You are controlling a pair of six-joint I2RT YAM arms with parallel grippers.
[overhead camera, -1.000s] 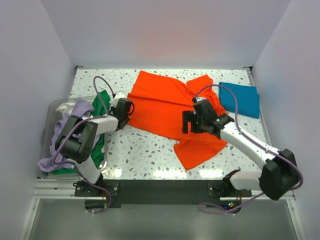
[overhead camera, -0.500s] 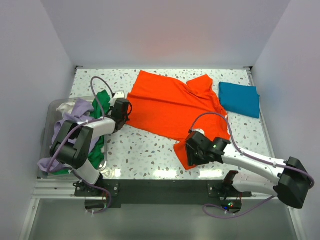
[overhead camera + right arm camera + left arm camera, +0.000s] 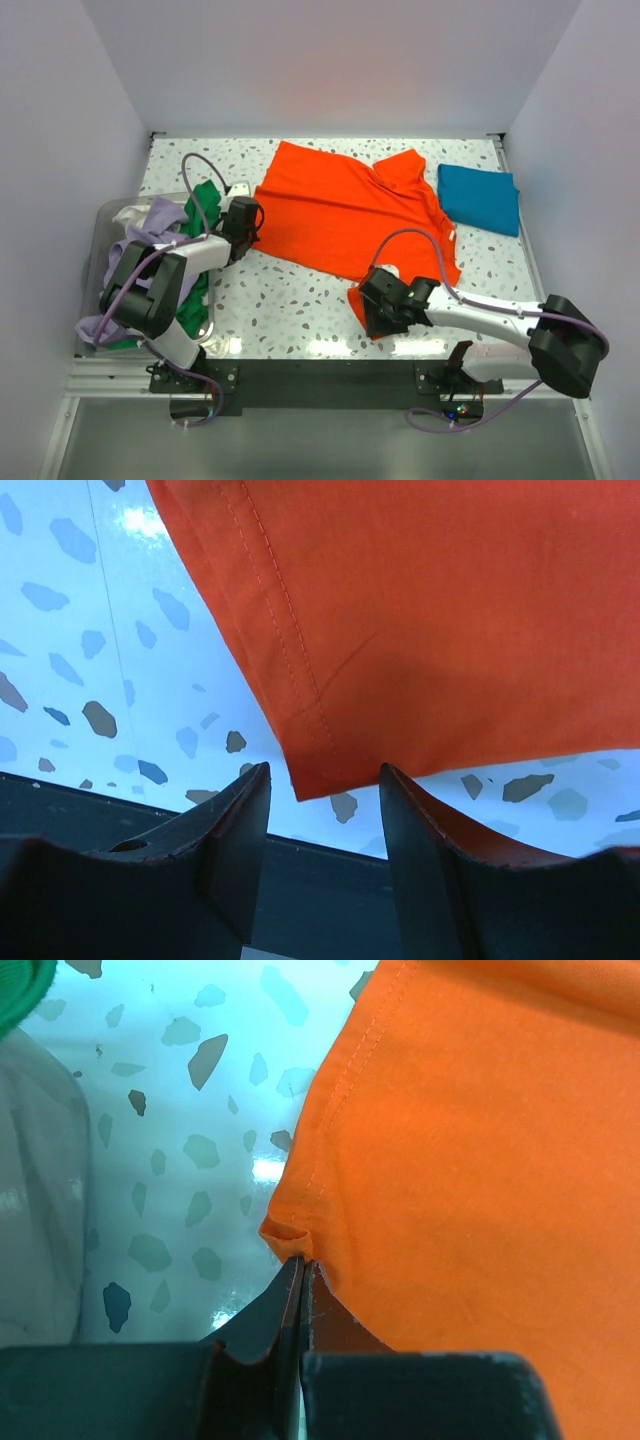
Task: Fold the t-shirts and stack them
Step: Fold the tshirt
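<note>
The bright orange t-shirt (image 3: pixel 340 205) lies spread across the middle of the table. My left gripper (image 3: pixel 243 228) is shut on its left hem corner (image 3: pixel 290 1232), pinching a small fold of cloth. My right gripper (image 3: pixel 368 318) is open at the shirt's near bottom corner (image 3: pixel 320 775), which sits between the two fingers just above the table's front edge. A folded teal-blue t-shirt (image 3: pixel 478 197) lies at the right back. Green (image 3: pixel 205 195), lavender (image 3: pixel 160 220) and whitish (image 3: pixel 128 213) t-shirts are heaped in a bin at the left.
The clear plastic bin (image 3: pixel 100 255) stands at the table's left edge; its wall shows in the left wrist view (image 3: pixel 40 1180). The dark front rail (image 3: pixel 200 810) runs just below the right fingers. White walls enclose the speckled table (image 3: pixel 290 300).
My right arm swung from the shirt's right middle down and toward the front, and now sits low at the shirt's near corner. The left gripper stayed on the left hem.
</note>
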